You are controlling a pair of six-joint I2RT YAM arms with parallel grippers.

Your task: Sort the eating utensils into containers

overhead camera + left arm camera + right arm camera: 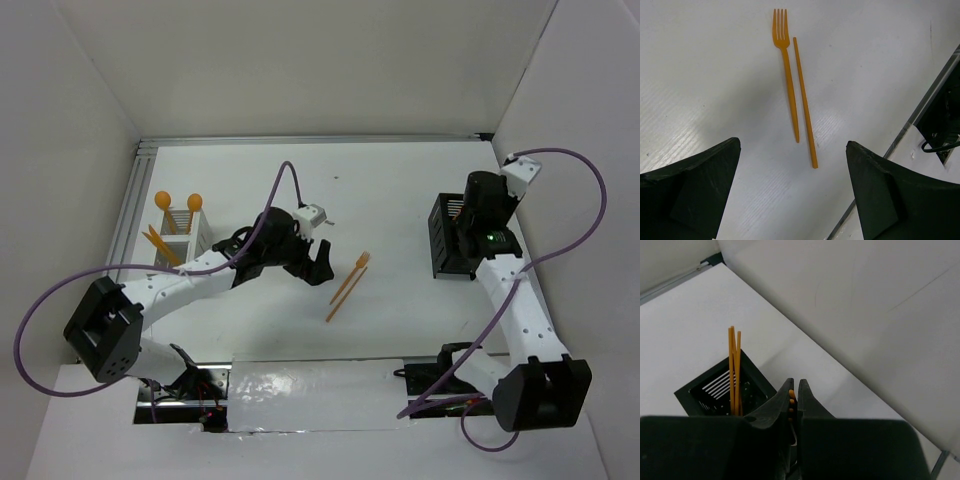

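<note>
An orange fork and an orange chopstick lie side by side on the white table, also in the top view. My left gripper is open and empty just short of their handle ends; in the top view it is left of them. The white caddy at the left holds two spoons and other orange pieces. My right gripper is shut on an orange fork, only its prong tips showing, over the black caddy, which holds thin orange utensils.
A metal rail runs along the table's left side and white walls close in the back and sides. A shiny taped strip lies at the near edge between the arm bases. The table's edge shows right of the left gripper.
</note>
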